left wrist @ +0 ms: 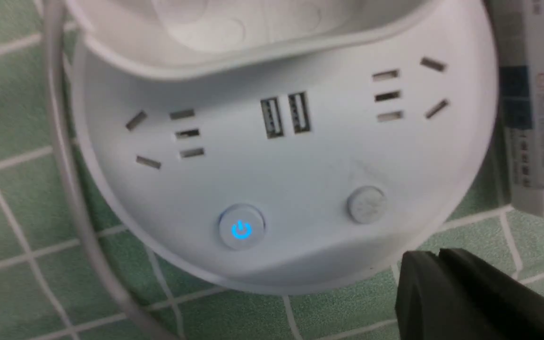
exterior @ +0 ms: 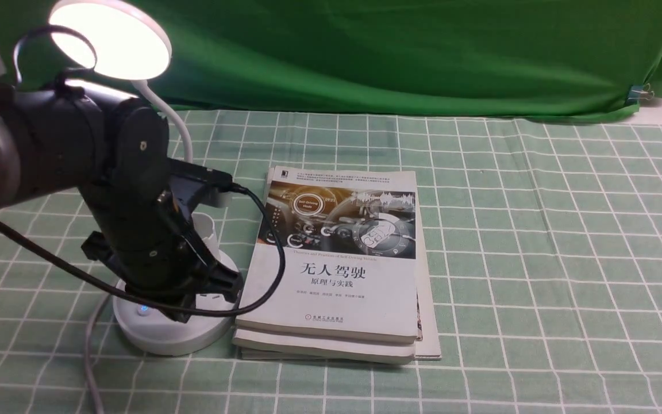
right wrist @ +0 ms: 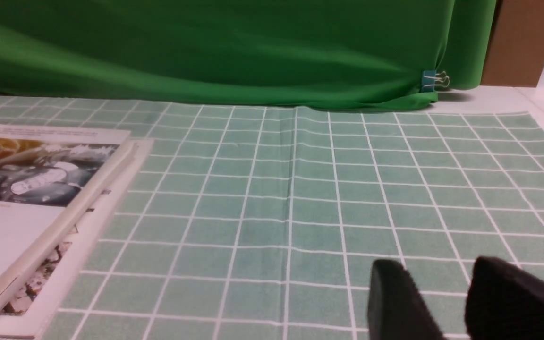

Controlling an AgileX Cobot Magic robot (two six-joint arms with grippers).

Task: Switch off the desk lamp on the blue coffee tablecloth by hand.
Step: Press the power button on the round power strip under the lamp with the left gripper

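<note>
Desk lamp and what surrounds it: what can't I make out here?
- Lamp neck: partly behind the left arm, front view.
- Power cord: far end cut off by the frame, left wrist view.
- Unlit button's marking: too faint, left wrist view.
- Right gripper: blurred, cut off, right wrist view.

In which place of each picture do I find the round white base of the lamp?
Front view: the lamp base is at lower left, partly hidden under the left arm.
Left wrist view: it fills the middle of the picture, with the blue-lit power button in plain sight.
Right wrist view: it is not in this picture.
Shared landmark: the stack of books, seen in all three views, only partly in the wrist ones.
</note>
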